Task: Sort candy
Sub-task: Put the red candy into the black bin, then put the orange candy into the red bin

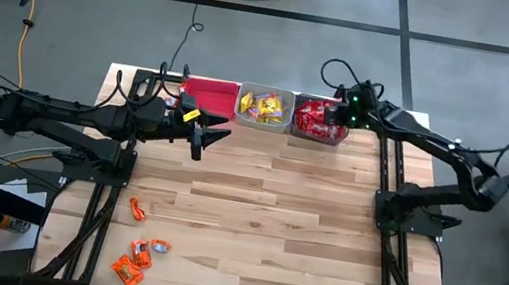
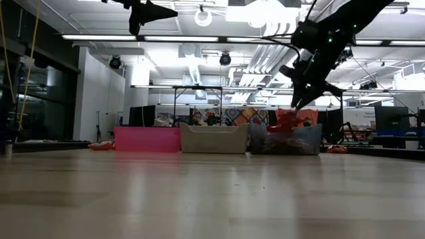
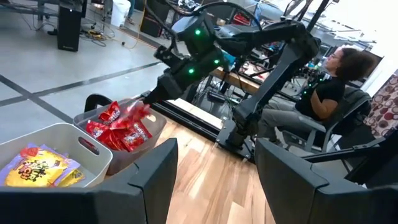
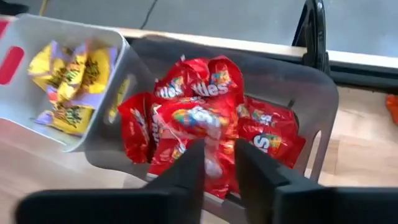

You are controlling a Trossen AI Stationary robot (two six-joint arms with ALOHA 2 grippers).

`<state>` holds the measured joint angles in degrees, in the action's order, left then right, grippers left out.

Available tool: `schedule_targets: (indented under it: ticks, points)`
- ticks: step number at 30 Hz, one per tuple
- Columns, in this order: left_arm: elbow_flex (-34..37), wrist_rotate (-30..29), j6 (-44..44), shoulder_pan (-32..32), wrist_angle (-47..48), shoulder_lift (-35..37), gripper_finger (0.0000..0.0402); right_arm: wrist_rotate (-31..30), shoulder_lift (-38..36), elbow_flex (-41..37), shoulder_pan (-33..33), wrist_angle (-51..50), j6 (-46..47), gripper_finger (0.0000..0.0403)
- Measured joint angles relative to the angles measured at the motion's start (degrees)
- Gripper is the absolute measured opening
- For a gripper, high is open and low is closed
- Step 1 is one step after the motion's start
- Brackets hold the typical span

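Observation:
Three bins stand in a row along the table's far edge. The red bin (image 1: 212, 91) looks empty, the pale bin (image 1: 265, 107) holds yellow candy (image 4: 65, 81), and the dark bin (image 1: 321, 122) holds red candy (image 4: 261, 134). Several orange candy packets (image 1: 139, 252) lie flat near the table's near left corner. My right gripper (image 1: 341, 117) hangs over the dark bin, opening to let go of a red candy packet. My left gripper (image 1: 217, 137) is open and raised above the table in front of the red bin, touching nothing. My right gripper (image 4: 217, 155) lets a red candy packet drop from between its two fingers. It comes slanting down from above the dark bin. The packet (image 3: 134, 113) is below the fingertips, just over the pile of red packets in the bin.
The wooden table top (image 1: 302, 231) is bare in the middle. Both arm bases (image 1: 96, 154) (image 1: 411, 211) stand on the table's sides. A person sits on a chair (image 3: 329, 87) beyond the table's right side.

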<state>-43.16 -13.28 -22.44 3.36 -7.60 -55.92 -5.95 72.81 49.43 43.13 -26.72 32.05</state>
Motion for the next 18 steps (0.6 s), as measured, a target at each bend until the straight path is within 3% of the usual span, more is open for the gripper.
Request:
schedule_targets:
  ticks: [6, 9, 12, 18]
  points:
    - [0.0, 0.0, 0.02, 0.01, 0.12, 0.0, 0.0202, -1.71, -0.73, 0.0, 0.0, -0.41, -2.44, 0.0183]
    - [0.0, 0.02, 0.02, -0.01, 0.53, 0.0, 0.0202, 0.53, -2.83, 0.82, 0.0, -0.66, -3.77, 0.0223]
    - [0.0, 0.02, 0.02, 0.01, 0.91, 0.0, 0.0202, 7.26, -5.81, 2.62, -0.08, 0.64, -4.09, 0.0246]
    - [0.0, 0.04, -0.01, 0.01, 0.93, 0.0, 0.0202, 27.2, -12.53, 3.33, -5.55, 9.36, -4.97, 0.0252]
